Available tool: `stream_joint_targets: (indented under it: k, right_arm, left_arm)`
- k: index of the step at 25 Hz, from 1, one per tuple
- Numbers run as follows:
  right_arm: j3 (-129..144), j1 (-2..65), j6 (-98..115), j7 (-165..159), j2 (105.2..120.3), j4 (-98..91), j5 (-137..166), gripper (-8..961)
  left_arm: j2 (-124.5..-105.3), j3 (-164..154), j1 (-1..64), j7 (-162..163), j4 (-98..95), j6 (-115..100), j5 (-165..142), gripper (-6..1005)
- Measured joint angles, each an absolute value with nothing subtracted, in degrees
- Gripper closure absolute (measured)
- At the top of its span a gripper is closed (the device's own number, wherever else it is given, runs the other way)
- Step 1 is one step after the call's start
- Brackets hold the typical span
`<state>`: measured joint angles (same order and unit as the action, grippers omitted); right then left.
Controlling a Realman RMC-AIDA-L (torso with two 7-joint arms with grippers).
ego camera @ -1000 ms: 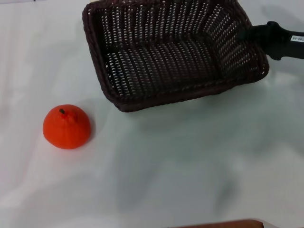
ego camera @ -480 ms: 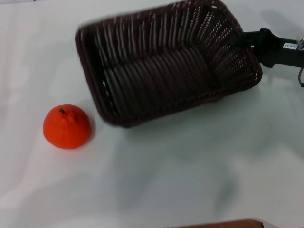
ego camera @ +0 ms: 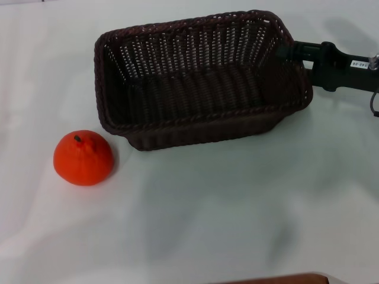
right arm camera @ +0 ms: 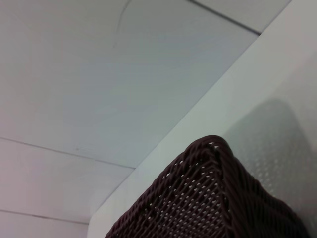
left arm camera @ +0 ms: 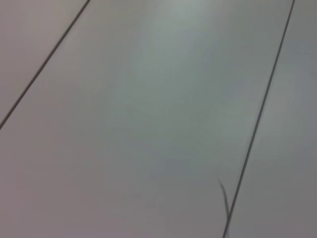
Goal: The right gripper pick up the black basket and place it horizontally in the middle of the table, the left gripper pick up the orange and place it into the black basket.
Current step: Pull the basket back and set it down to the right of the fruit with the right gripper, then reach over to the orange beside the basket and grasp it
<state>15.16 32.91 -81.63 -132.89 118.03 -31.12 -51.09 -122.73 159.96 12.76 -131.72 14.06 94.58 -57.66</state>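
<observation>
The black basket (ego camera: 195, 89) lies long-side across the white table (ego camera: 237, 207) at the back middle, with its opening up. My right gripper (ego camera: 291, 52) reaches in from the right and is opening at the rim of the basket's right end. A corner of the basket also shows in the right wrist view (right arm camera: 213, 198). The orange (ego camera: 83, 157) sits on the table at the front left, just off the basket's near left corner and apart from it. My left gripper is out of view.
A brown edge (ego camera: 278, 279) shows at the bottom of the head view. The left wrist view shows only a grey surface with thin dark lines. The right wrist view shows the table's far edge (right arm camera: 198, 119).
The right gripper has swung and lowered the basket. It was tilted up toward me and now lies flatter, its long side across the table. The orange has not moved.
</observation>
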Motion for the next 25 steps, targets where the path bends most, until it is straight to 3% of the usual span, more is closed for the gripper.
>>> stream_joint_targets:
  k: [3,8,15,19,25]
  right_arm:
    - [15.09,32.64,-82.33,-132.89,117.95,-31.11,-51.16,303]
    - [15.21,31.64,-82.47,-132.83,117.24,-31.61,-54.51,290]
    - [15.03,30.80,-82.39,-130.18,114.84,-31.78,-61.93,288]
    - [15.14,31.58,-80.23,-128.72,114.23,-31.70,-65.29,289]
    - [15.99,33.83,-76.23,-128.34,114.23,-31.19,-66.03,290]
  left_arm:
    - [-122.68,159.90,12.82,-131.70,14.18,94.25,-57.65,277]
    - [-121.93,155.54,11.50,-131.69,15.48,94.12,-58.46,278]
    - [-118.41,143.05,6.57,-131.67,20.40,94.79,-66.67,278]
    - [-117.11,139.35,4.53,-131.66,22.87,94.85,-73.97,278]
    - [-117.93,139.12,3.88,-132.10,24.73,93.12,-83.35,279]
